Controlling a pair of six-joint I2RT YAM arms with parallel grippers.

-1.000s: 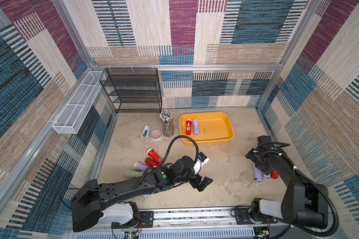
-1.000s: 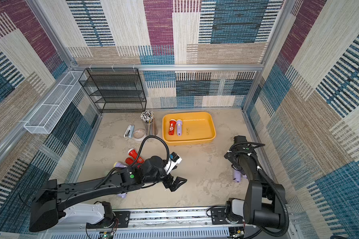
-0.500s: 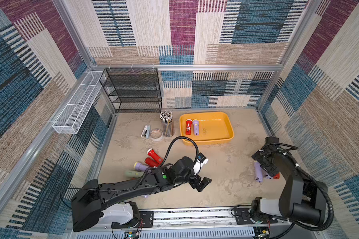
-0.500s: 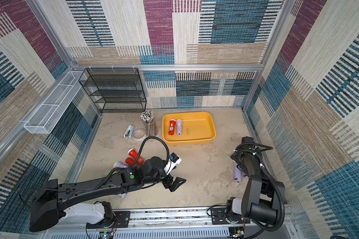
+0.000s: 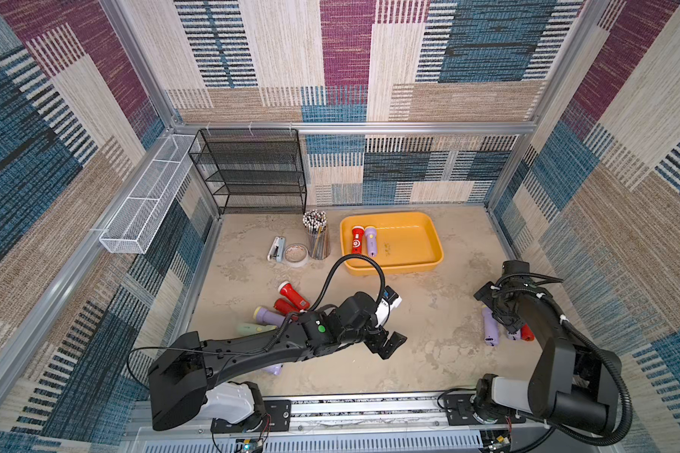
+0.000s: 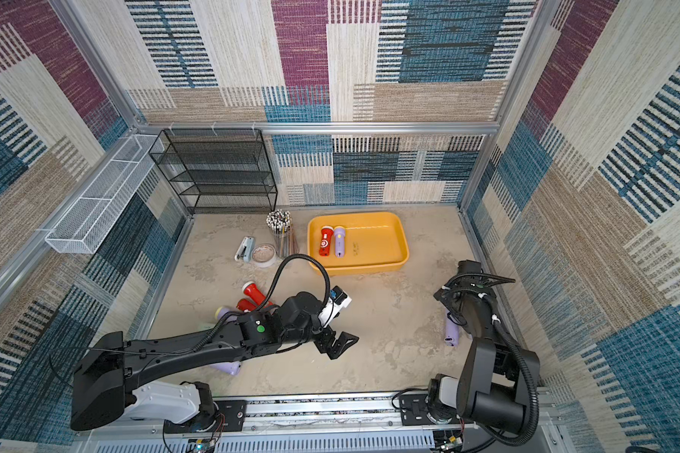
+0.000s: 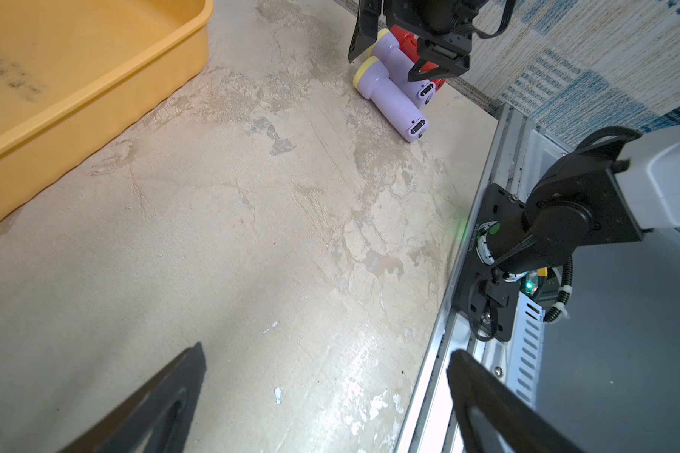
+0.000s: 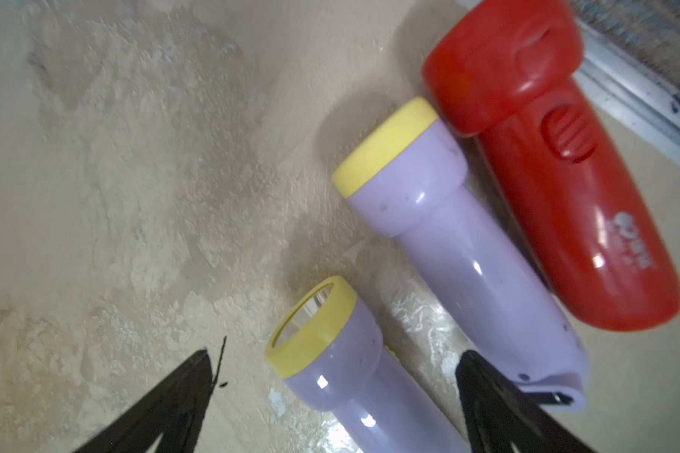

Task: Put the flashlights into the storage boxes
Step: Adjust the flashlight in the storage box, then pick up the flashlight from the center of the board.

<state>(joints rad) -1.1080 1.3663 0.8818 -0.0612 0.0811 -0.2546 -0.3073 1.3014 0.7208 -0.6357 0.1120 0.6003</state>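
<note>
**Top views.** The yellow tray (image 5: 393, 270) lies at 1 o'clock on the tabletop (image 5: 428, 364). It holds a stored red torch (image 5: 356, 240) and a stored lavender torch (image 5: 371, 242), side by side near its 9 o'clock wall. A loose pile (image 5: 279, 310) of red, lavender and pale green torches lies at 9 o'clock. Only these views show the tray's contents and the pile. The right gripper's fingers are partly hidden under its own wrist here.

**Left wrist view.** This view shows a corner of the tray and bare tabletop. The right gripper (image 7: 381, 70) is also seen from the side, pointing down over a cluster of three torches at 4 o'clock.

**Right wrist view.** Only this view shows the cluster close up. The near lavender torch (image 8: 354, 396), the middle lavender torch (image 8: 468, 255) and the wall-side red torch (image 8: 566, 196) lie parallel with their heads the same way. The middle and red ones touch.

**Pose.** The left arm stretches low from 7 o'clock across the front of the table. The left gripper (image 5: 385, 343) is near 5 o'clock over bare tabletop, spread wide and holding nothing. The right arm folds up from its base at 5 o'clock and bends down to the cluster. Its jaws are spread wide astride the near lavender torch and are not closed on it. Whether they touch it cannot be told.
</note>
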